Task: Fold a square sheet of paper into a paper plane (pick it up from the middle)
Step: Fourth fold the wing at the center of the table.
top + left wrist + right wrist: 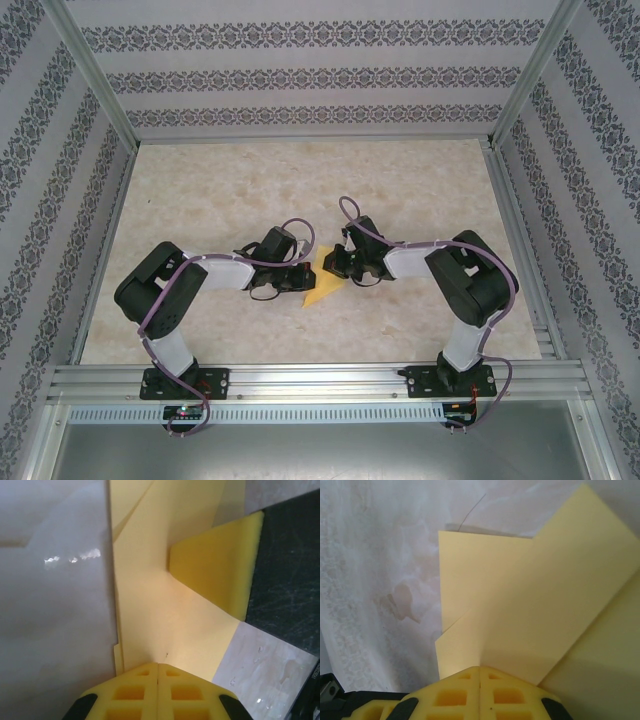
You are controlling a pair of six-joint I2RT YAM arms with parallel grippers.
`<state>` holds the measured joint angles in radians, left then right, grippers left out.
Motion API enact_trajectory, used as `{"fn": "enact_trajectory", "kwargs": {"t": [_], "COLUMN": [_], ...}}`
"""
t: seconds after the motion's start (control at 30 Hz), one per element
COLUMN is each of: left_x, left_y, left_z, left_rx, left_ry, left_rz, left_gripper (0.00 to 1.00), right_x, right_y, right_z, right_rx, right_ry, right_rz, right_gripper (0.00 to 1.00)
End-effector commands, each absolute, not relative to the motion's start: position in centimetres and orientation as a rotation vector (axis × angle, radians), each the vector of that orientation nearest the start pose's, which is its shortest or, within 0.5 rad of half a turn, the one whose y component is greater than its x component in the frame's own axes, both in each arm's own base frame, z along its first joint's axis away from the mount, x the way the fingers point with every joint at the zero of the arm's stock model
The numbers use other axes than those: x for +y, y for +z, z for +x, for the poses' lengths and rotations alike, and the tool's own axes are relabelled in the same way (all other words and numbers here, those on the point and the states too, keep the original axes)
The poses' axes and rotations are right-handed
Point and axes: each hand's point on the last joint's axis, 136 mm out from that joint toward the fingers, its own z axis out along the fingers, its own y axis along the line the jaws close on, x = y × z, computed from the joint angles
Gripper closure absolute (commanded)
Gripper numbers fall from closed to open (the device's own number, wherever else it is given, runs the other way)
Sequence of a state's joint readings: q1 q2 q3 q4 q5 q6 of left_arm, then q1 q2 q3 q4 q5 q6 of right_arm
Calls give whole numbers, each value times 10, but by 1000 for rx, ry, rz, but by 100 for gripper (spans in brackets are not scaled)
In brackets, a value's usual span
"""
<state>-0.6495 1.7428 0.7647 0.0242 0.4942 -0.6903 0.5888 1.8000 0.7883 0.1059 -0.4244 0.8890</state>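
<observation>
Patterned walls [300, 80] and a metal frame [300, 380] surround a beige marbled tabletop [200, 190]. Yellow paper [322, 285] sits mid-tabletop, between the two arms, with a pointed corner toward the near left. It is partly folded, with overlapping layers and slanted flap edges.

Left claw [300, 272] is pressed together, its yellow pads meeting at a seam, tips on the paper [150, 605]. I cannot tell whether a layer is pinched.

Right claw [337, 265] is also pressed together, tips on the paper [520, 610], pinch unclear. In the left wrist view the right claw [220, 565] touches the paper from the right. The claws are near each other, apart.
</observation>
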Motion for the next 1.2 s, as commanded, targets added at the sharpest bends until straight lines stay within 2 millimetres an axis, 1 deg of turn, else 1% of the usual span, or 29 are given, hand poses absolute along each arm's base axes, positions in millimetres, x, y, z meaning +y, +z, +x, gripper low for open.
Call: {"fn": "enact_trajectory", "kwargs": {"t": [0.0, 0.1, 0.27, 0.43, 0.67, 0.77, 1.17], "left_x": [-304, -310, -316, -316, -302, -298, -284], "left_y": [40, 54, 57, 52, 34, 30, 28], "left_z": [251, 251, 245, 240, 234, 233, 235], "left_rx": [2705, 2657, 2649, 2673, 2760, 2782, 2802], "left_ry": [-1211, -1262, -1310, -1279, -1149, -1109, -986], "left_rz": [231, 287, 338, 364, 362, 365, 374], "left_gripper": [93, 85, 82, 81, 82, 84, 87], "right_x": [273, 267, 265, 264, 260, 259, 255], "right_y": [-9, -16, -24, -27, -33, -37, -44], "right_z": [291, 288, 288, 289, 289, 287, 284], "right_rx": [2799, 2827, 2849, 2866, 2899, 2913, 2949], "right_ry": [967, 927, 903, 873, 834, 821, 786], "right_rz": [211, 214, 231, 245, 273, 277, 280], "right_gripper": [100, 100, 100, 100, 100, 100, 100]}}
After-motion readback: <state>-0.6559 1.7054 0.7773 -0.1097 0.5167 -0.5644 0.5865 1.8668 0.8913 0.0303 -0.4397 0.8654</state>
